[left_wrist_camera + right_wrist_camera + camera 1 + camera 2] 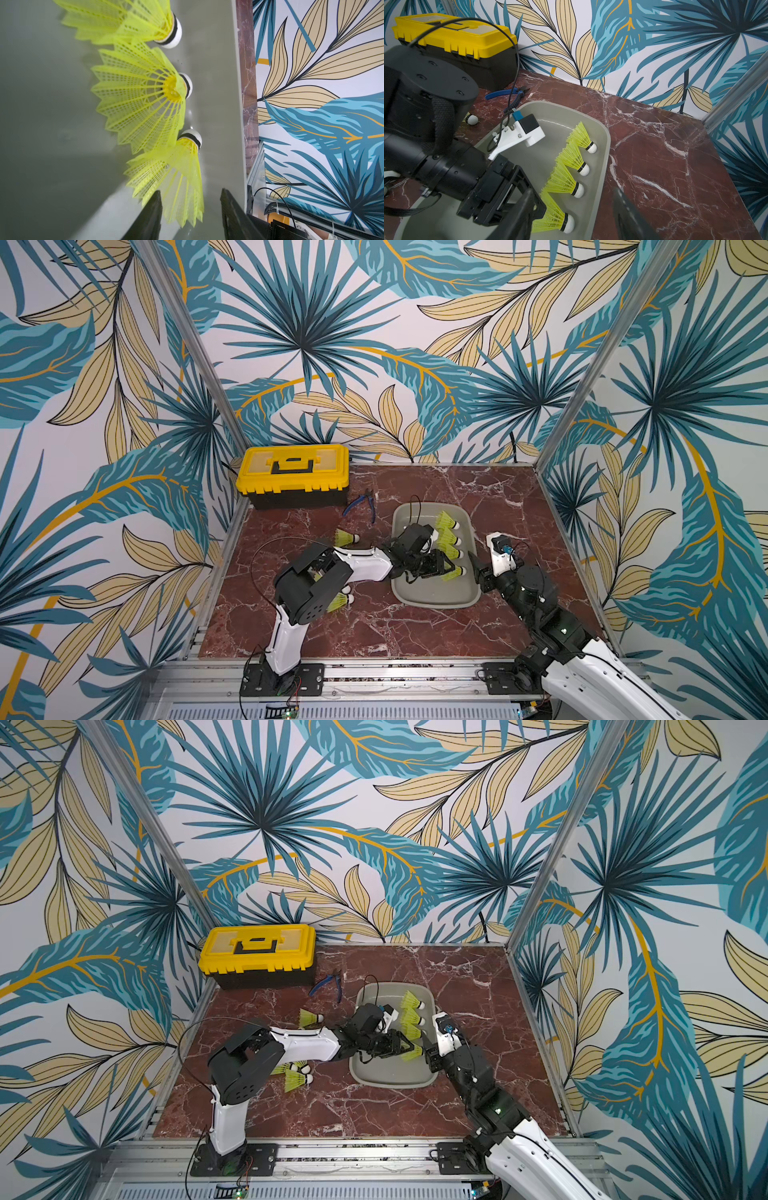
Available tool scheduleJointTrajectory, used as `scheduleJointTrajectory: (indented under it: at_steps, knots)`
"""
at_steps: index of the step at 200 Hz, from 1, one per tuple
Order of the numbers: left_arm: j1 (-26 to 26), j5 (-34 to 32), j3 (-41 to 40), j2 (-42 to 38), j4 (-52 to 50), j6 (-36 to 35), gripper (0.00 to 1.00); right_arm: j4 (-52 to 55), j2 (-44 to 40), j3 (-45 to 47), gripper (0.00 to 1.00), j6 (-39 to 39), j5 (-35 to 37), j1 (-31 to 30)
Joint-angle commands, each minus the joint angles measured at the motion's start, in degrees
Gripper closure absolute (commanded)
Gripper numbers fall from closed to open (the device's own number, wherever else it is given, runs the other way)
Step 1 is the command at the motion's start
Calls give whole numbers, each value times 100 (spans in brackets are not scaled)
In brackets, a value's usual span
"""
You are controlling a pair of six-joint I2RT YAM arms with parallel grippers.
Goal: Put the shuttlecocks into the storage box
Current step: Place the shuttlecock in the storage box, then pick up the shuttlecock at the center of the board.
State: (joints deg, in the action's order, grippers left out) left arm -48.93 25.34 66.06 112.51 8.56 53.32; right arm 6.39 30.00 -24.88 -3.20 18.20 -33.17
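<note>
yellow toolbox (pixel 293 475), blue pliers (pixel 360 506) behind storage box (pixel 432 602)

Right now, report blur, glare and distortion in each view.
Both top views: wide-angle, frame posts splay outward, light even. Left wrist: nearest shuttlecock and the jaws look soft, faint sheen on the storage box floor. Right wrist: shuttlecocks sharp, its own jaws blurred, white glint on the box's far wall.

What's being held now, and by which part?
Nothing is held: the left gripper stands open around a shuttlecock skirt in the storage box; right gripper open, empty.
</note>
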Motion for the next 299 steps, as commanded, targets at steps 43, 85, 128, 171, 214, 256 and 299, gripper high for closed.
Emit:
scheduleJointTrajectory:
  at_steps: [43, 85, 128, 171, 214, 256, 299]
  knots:
    - [202, -1022, -297, -1220, -1062, -846, 48, 47, -73, 124, 39, 100, 174, -25]
    - [747, -1360, -485, -1974, -1798, -1346, 48, 29, -73, 107, 39, 83, 277, -21]
    - [1512, -1623, -697, -2722, -2286, -1797, 46, -24, -39, 133, 39, 155, 405, -16]
    - [2464, -1721, -935, -3327, -2579, -2186, 44, -59, -30, 133, 39, 220, 503, -17]
    - [3149, -2014, -1224, -3617, -2529, -2572, 41, -63, -30, 133, 39, 294, 545, -17]
    - [3777, -1770, -1425, -3542, -2464, -2745, 40, 8, -29, 102, 39, 311, 567, -23]
    - [4151, -1380, -1447, -3163, -2464, -2851, 40, 73, -64, 90, 39, 325, 589, -22]
